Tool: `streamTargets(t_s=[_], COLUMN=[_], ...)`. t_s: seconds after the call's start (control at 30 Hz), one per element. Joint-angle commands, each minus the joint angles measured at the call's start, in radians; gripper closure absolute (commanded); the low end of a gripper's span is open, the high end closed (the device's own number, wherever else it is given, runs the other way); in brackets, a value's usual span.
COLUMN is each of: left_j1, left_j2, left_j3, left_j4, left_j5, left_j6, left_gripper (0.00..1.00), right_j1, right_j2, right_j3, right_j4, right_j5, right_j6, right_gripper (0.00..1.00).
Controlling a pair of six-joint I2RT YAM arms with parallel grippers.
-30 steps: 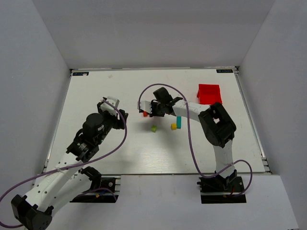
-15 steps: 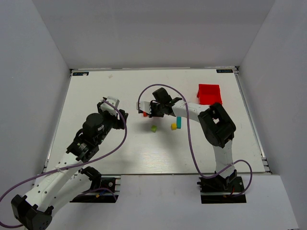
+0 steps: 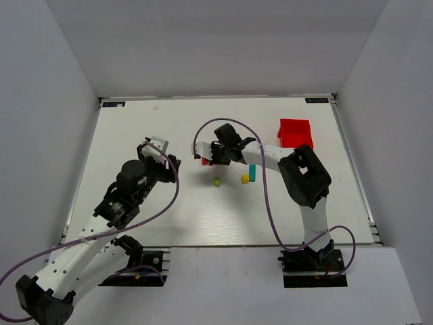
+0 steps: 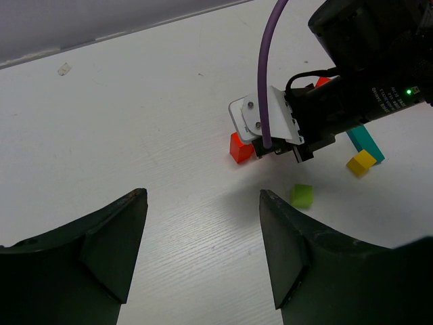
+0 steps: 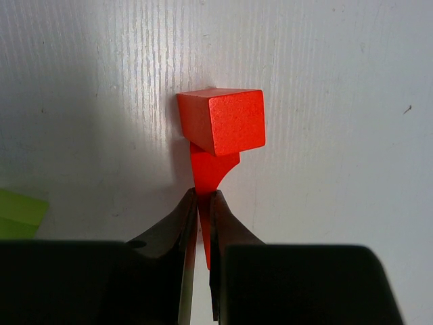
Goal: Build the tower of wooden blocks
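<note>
Evidently the red arch piece (image 5: 220, 128) sits just above the centre of the right wrist frame. Its thin span is pinched between the narrow tips of the right gripper (image 5: 203, 198), which enters from the bottom edge. The step looks like placing this piece as a base, so the next move calls for setting it level before letting go. The lime-green cube (image 4: 302, 196) lies loose, lower right of it in the left wrist view. The left gripper (image 4: 203, 200) hangs spread and empty.

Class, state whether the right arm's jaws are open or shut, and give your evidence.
Shut on the red block: the right wrist view shows the jaws nearly touching, pinching its thin red end.
</note>
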Motion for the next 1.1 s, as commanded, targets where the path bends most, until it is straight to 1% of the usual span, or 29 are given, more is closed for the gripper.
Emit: streamTargets(t_s=[0.0,1.07], left_j1=[0.003,0.003], left_j2=[-0.005,-0.005], left_j3=[0.004,0.004], left_j4=[-0.007,-0.007], left_j5=[0.016,0.016], left_j6=[0.003,0.003], left_gripper=[0.23,0.23], right_j1=[0.006,0.009], right_j2=[0.017,0.012], right_j3=[0.028,0.025], right_j4=[0.012,-0.003], right_j5=[-0.003,-0.030], right_j6=[0.021,-0.001], right_gripper=[1.00,1.00])
